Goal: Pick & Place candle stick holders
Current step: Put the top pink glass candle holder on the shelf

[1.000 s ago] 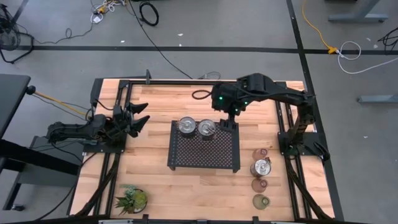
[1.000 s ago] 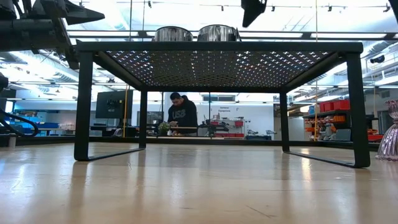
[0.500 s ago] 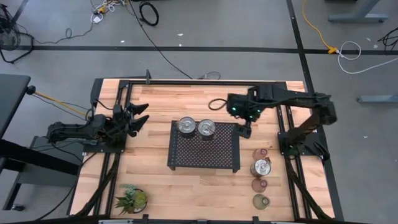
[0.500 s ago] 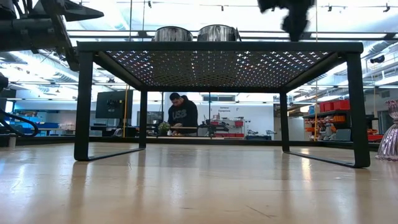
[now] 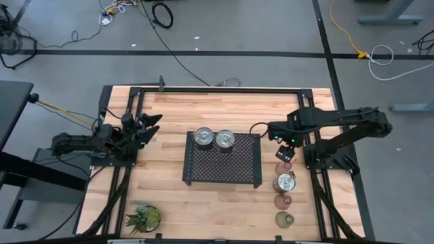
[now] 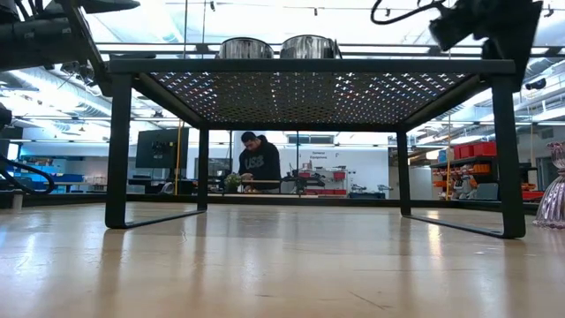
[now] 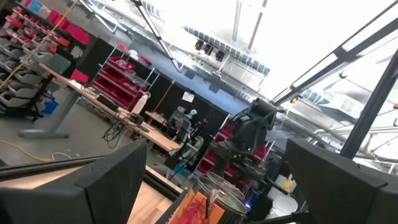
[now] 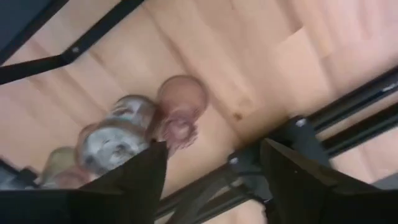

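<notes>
Even overhead light, ceiling glare in low and left wrist views, right wrist view motion-blurred

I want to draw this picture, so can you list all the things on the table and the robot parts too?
Silver candle stick holders: three, shiny; two on the tray, one in the right-side row.
Glass candle stick holders: three; pinkish, greenish; same row.
Mesh tray: one, black, table middle.
Potted plant: one, green, near-left corner.
Table: one, light wood.
Person: one, dark top, far behind.
Left gripper: fingers open, left edge.
Right gripper: fingers open, above the row's far pinkish holder.
</notes>
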Robot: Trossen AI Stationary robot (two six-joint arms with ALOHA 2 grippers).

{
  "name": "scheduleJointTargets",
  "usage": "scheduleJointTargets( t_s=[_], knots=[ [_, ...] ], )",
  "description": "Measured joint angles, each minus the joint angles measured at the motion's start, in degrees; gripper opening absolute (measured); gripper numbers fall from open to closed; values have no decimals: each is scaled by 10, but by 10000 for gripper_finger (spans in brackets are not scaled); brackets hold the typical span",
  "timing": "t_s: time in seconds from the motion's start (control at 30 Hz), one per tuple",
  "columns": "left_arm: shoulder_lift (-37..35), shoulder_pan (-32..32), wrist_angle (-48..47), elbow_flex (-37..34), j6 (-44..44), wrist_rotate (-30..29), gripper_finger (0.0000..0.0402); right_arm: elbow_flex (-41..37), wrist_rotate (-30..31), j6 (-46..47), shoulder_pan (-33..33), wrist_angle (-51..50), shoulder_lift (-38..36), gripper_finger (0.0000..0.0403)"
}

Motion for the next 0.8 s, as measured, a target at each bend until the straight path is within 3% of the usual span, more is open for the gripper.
scheduleJointTargets(
  t_s=[0.27,0.8],
  knots=[
    [0,0,1,0,-5,0,385,-66,-29,83,70,31,-54,218],
    [0,0,1,0,-15,-6,385,-189,-16,106,118,149,-59,229]
  ],
)
